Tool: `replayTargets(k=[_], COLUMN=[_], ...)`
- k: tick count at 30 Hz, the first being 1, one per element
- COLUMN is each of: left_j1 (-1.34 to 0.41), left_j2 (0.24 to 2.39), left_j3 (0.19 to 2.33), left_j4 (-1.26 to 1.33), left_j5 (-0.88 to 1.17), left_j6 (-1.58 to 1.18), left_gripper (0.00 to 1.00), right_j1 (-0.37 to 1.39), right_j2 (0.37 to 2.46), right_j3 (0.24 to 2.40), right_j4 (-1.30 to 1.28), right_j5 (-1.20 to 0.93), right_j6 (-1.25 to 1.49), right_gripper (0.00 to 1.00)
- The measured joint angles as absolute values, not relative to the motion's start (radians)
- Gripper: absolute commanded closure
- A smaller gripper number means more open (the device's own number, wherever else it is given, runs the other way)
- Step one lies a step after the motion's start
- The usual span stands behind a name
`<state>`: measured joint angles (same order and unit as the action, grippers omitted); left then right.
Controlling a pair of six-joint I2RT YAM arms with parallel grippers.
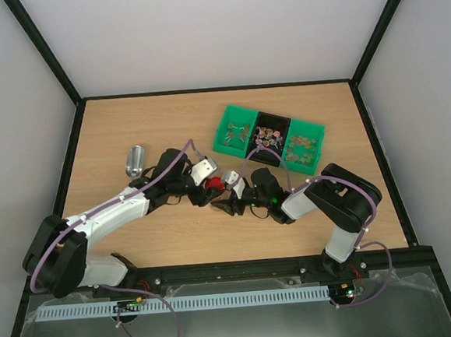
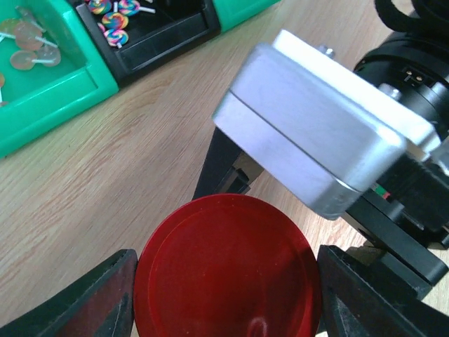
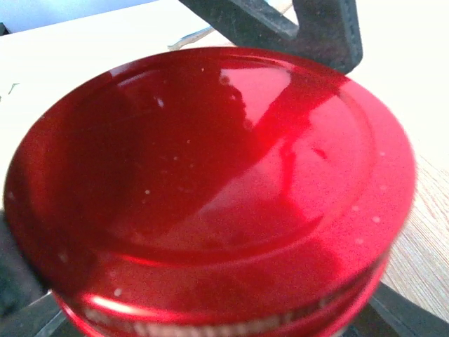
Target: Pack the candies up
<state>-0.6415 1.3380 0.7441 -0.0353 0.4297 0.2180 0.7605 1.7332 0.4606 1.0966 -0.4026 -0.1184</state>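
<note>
The left gripper [image 2: 228, 288] clasped the red lid [image 2: 224, 267], the hold of the right gripper [image 1: 228, 206] unclear; beyond the lid, the candies [image 1: 268, 138] looked light and slick-wrapped, best pinched singly.

A glossy, smooth finish with bright reflections is shown by the red lid [image 3: 210, 175]; its face is dotted with fine pale specks and its rim is ridged. The desk [image 2: 105, 182] is surfaced in pale wood grain with a low sheen. Shiny moulded plastic is seen in the green bin [image 2: 56, 98] and the black bin [image 2: 161, 38]. The camera housing [image 2: 316, 133] is formed of brushed silver metal, the scoop [image 1: 134, 160] of polished metal. The fingers [image 2: 98, 295] of the left end effector [image 2: 224, 295] are matt black.
</note>
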Motion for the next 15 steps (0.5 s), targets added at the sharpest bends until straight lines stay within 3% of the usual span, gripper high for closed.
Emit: replayTargets(k=[6, 15], left_j1=[-0.640, -0.605], left_j2=[1.338, 1.390], left_j3=[0.751, 0.862], left_j4=[-0.080, -0.341], left_j5=[0.483, 0.632], left_j6=[0.362, 0.754], left_gripper=[0.44, 0.45], right_j1=[0.761, 0.766], right_j2=[1.734, 1.734], right_j3=[0.460, 0.453], right_j4=[1.092, 1.084], right_j5=[-0.432, -0.527], right_j6=[-0.131, -0.233], right_gripper=[0.68, 0.68])
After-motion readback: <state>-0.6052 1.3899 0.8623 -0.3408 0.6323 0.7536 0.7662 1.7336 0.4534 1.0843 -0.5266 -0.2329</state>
